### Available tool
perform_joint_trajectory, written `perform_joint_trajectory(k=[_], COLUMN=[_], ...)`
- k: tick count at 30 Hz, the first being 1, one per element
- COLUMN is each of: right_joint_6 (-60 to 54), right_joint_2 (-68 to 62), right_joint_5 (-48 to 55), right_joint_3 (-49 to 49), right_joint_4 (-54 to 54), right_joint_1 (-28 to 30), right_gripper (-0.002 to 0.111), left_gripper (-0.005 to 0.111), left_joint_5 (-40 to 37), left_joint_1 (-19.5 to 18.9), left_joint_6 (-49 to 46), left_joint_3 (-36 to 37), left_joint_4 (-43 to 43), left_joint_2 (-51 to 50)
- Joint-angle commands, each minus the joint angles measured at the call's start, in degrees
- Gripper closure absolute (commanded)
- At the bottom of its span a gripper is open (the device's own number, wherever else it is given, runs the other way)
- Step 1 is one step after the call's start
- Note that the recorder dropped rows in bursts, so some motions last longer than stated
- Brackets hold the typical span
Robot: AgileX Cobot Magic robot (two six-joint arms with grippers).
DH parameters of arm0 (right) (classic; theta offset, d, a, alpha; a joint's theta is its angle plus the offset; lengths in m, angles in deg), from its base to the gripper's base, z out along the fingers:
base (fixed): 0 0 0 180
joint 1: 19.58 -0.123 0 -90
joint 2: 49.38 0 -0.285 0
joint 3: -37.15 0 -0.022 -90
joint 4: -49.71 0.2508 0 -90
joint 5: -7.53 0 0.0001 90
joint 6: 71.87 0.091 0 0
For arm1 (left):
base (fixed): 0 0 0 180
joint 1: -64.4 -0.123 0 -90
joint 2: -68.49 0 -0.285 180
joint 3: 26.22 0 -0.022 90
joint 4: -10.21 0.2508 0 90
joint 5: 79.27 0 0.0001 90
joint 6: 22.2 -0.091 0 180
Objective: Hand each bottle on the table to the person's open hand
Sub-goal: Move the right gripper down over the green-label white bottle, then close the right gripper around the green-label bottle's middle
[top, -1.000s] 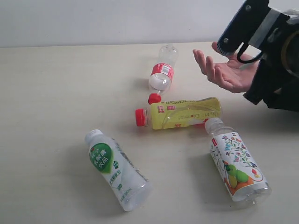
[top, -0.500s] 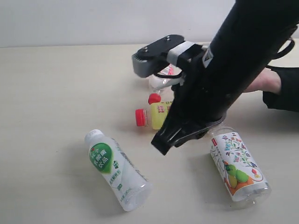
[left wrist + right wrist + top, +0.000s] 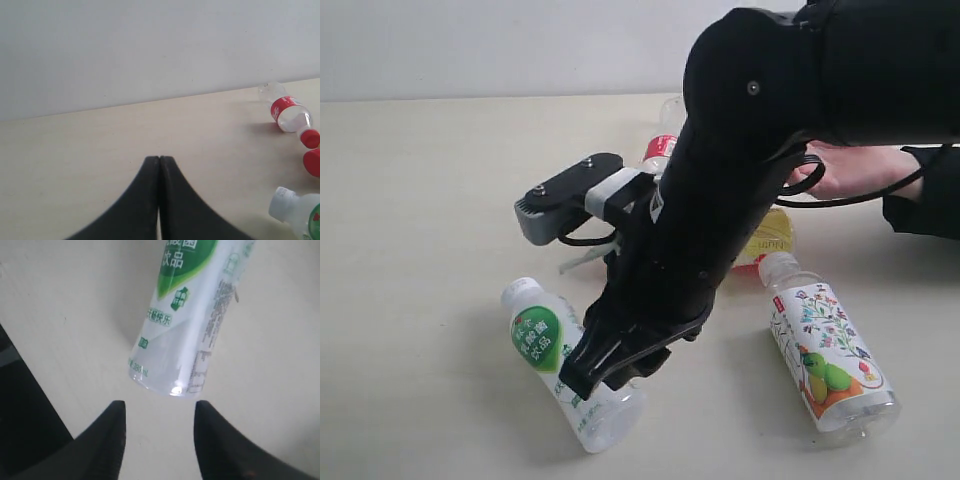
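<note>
The green-label bottle (image 3: pixel 542 340) with a white cap lies on the beige table (image 3: pixel 420 200). My right gripper (image 3: pixel 610 372) hangs open just over its base end. In the right wrist view the bottle's base (image 3: pixel 172 377) lies just beyond the open right gripper (image 3: pixel 159 407), with nothing between the fingers. The floral-label bottle (image 3: pixel 825 355) lies at the right. My arm hides most of the yellow bottle (image 3: pixel 772 234) and the small red-label bottle (image 3: pixel 661 148). The left gripper (image 3: pixel 160 159) is shut and empty, away from the small bottle (image 3: pixel 289 109). The person's hand (image 3: pixel 860 170) is held open at the right.
The black right arm (image 3: pixel 740 190) crosses the middle of the table, with a grey camera mount (image 3: pixel 565 205) sticking out to the left. The person's dark sleeve (image 3: pixel 925 210) is at the right edge. A pale wall (image 3: pixel 470 45) stands behind the table's far edge.
My right arm has swung from the person's hand at the upper right, down and left across the table, to the green-label bottle's base. It now covers the yellow bottle.
</note>
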Motion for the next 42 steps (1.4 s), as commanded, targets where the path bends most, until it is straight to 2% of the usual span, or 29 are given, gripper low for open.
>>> perform_joint_trajectory(k=[1, 3, 4, 16, 26, 42], right_joint_6=[2.7, 4.7, 5.8, 7.4, 14.9, 18.8], right_joint_2=[-0.3, -0.7, -0.9, -6.1, -11.0, -16.2], right_joint_5=[-2.6, -2.9, -2.9, -2.3, -6.7, -10.9], right_joint_3=[2.3, 3.6, 4.2, 9.7, 9.7, 9.7], right_joint_4=[0.7, 0.7, 0.7, -3.2, -13.8, -16.1], right_joint_1=[-0.2, -0.2, -0.2, -2.3, -7.4, -7.8], right_gripper=[0.052, 0.042, 0.040, 0.040, 0.034, 0.034], left_gripper=[0.107, 0.107, 0.107, 0.107, 0.107, 0.107], left_joint_5=[0.5, 0.5, 0.5, 0.5, 0.5, 0.5], left_joint_1=[-0.2, -0.2, -0.2, -0.2, -0.2, -0.2], left_joint_6=[-0.1, -0.1, -0.1, -0.1, -0.1, -0.1], left_joint_3=[0.2, 0.2, 0.2, 0.2, 0.2, 0.2], left_joint_4=[0.3, 0.3, 0.3, 0.3, 0.3, 0.3], left_joint_2=[0.4, 0.4, 0.4, 0.4, 0.4, 0.4])
